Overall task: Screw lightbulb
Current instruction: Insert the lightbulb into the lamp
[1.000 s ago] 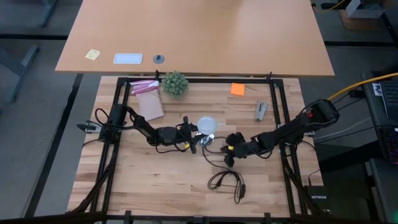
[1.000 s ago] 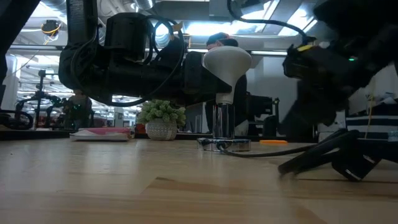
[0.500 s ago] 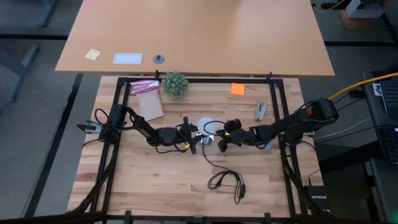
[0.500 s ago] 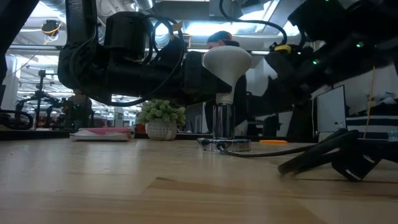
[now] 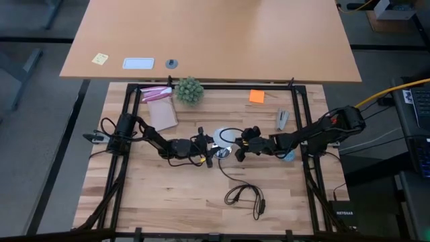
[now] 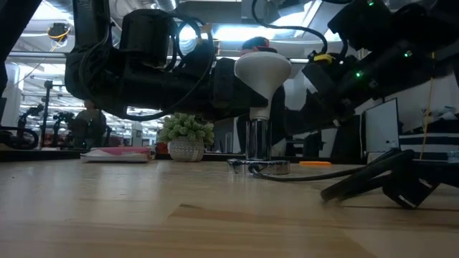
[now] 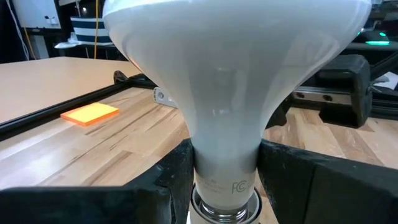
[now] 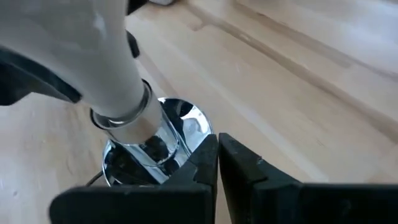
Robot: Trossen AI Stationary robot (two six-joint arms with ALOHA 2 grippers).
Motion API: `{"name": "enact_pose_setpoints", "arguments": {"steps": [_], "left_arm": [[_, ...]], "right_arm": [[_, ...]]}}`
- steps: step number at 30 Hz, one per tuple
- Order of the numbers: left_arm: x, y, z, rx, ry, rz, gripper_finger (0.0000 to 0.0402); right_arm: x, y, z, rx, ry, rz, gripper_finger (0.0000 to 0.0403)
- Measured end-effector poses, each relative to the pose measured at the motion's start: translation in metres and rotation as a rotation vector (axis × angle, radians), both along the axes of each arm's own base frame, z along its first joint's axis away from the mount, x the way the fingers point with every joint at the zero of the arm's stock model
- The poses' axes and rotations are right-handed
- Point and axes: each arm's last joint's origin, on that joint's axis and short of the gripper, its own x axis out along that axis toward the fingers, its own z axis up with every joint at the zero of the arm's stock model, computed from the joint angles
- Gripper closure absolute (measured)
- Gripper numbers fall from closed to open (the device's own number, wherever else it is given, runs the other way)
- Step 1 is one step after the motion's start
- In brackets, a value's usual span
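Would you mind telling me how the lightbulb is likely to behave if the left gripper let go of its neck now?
The lightbulb looks top-heavy, a wide dome over a narrow neck, so it may tip. Its smooth round shell would probably roll and looks fragile. The left gripper clamps only the neck, above the chrome socket.

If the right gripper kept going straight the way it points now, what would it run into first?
Most likely the round silvery socket base under the white frosted lightbulb: the right gripper, jaws shut, points at it from close by. The left gripper grips the bulb's neck. Exact depth is unclear.
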Motion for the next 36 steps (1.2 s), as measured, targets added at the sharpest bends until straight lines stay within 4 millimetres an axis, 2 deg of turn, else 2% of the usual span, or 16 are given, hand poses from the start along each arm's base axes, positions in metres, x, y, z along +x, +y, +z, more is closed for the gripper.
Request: {"name": "enact_pose_setpoints", "arguments": {"steps": [8,18,26,30,36], "left_arm": [[0.0,-0.001,0.0,-0.007,-0.001,0.016,0.0259],[-0.003,-0.013,-0.001,0.008,0.004,0.067,0.0259],[-0.003,-0.012,-0.002,-0.01,0.003,0.072,0.0259],[-0.003,-0.012,-0.002,-0.018,0.001,0.072,0.0259],[-0.003,-0.012,-0.002,-0.018,0.002,0.072,0.0259]], "right_arm": [[0.007,0.001,0.011,-0.127,-0.063,0.085,0.0382],[0.006,0.001,0.008,-0.134,-0.015,0.089,0.0382],[0.006,0.002,0.007,-0.112,-0.007,0.125,0.0382],[0.006,-0.001,-0.001,-0.116,0.031,0.119,0.0382],[0.01,-0.013,-0.023,-0.108,0.112,0.087,0.0382]]}}
